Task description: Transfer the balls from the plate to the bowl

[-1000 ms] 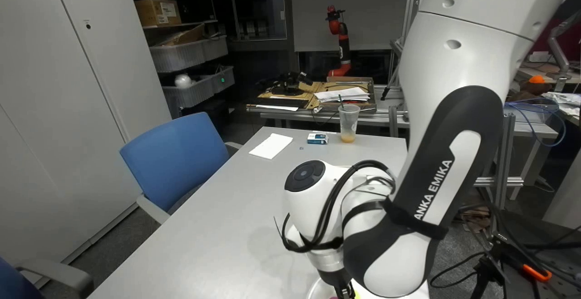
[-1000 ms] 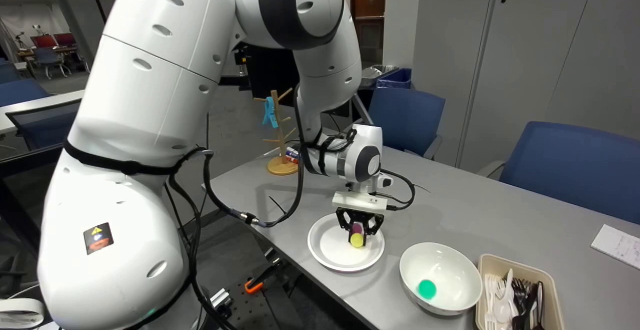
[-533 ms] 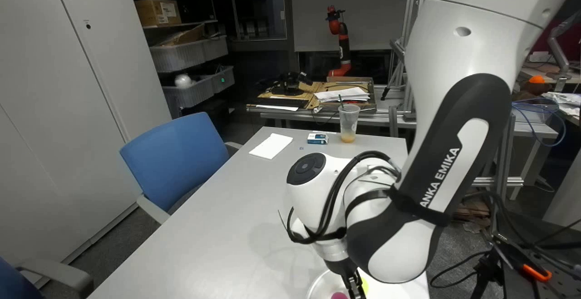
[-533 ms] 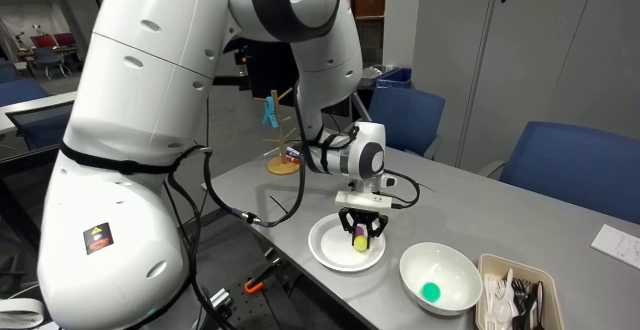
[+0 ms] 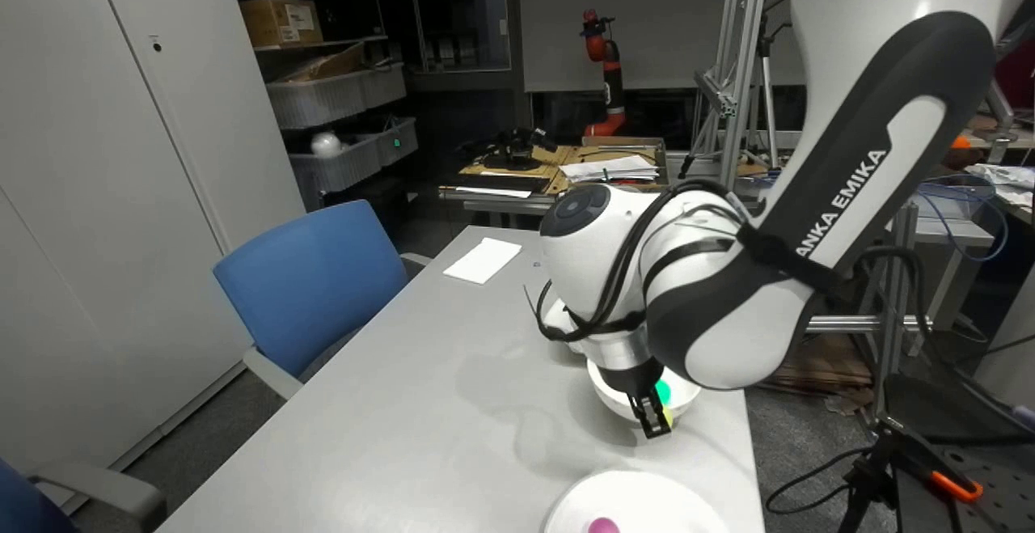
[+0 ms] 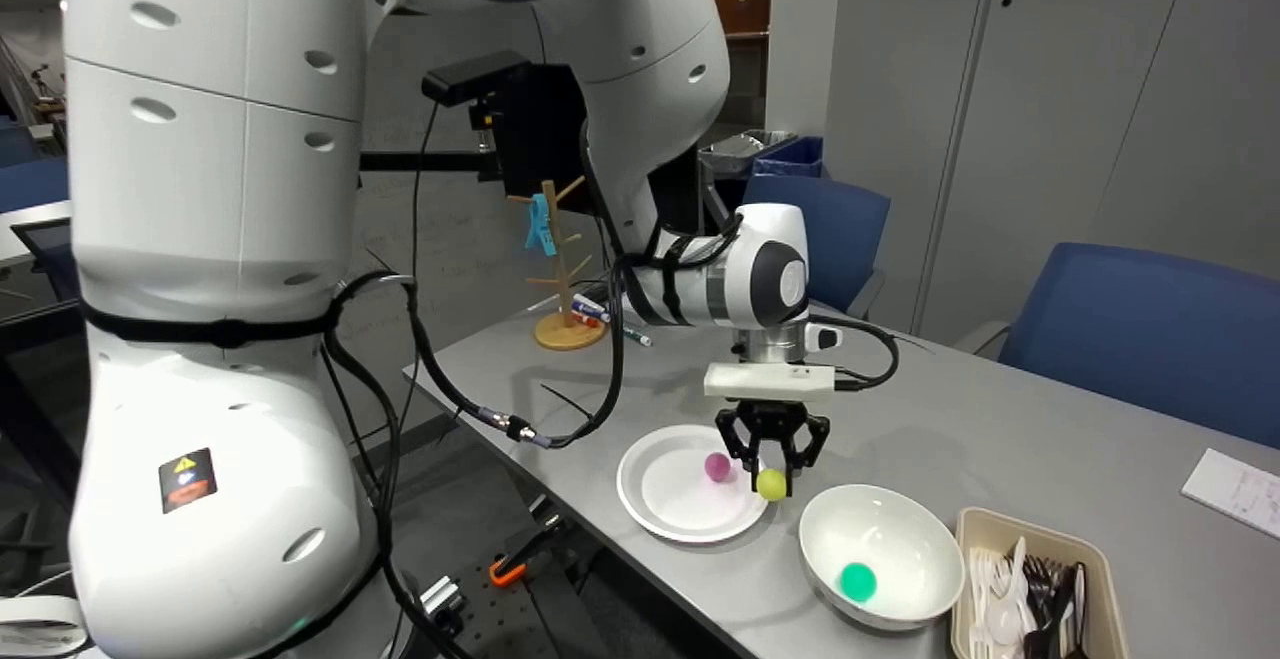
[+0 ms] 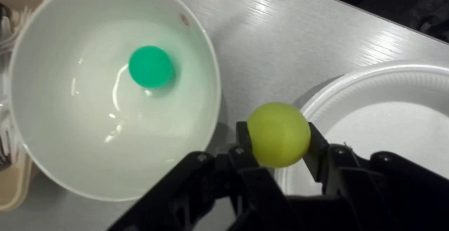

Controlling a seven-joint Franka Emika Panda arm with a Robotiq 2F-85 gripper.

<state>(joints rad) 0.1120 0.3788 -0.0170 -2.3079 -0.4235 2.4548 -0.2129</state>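
Observation:
My gripper [image 7: 279, 136] is shut on a yellow-green ball [image 7: 279, 133], pinched between its two fingertips. Seen from the wrist, the ball hangs over the gap between the white bowl [image 7: 80, 154] and the plate [image 7: 389, 133]. In an exterior view the held ball appears just off the plate's bowl-side rim, raised above the table. A green ball [image 6: 857, 582] lies inside the bowl [image 6: 910, 539]. On the plate [image 6: 655, 504] rests a pink ball [image 6: 717, 467], which is outside the wrist view.
Beyond the bowl stands a beige tray [image 6: 1105, 594] of plastic cutlery. A wooden stand [image 6: 566, 332] with a blue clip and some markers is at the table's far end. White paper [image 5: 483, 261] lies near a blue chair [image 5: 311, 274]. The table edge runs close past plate and bowl.
My gripper has risen from the plate with the yellow-green ball and moved toward the bowl. The pink ball, partly hidden behind the fingers before, now shows fully on the plate.

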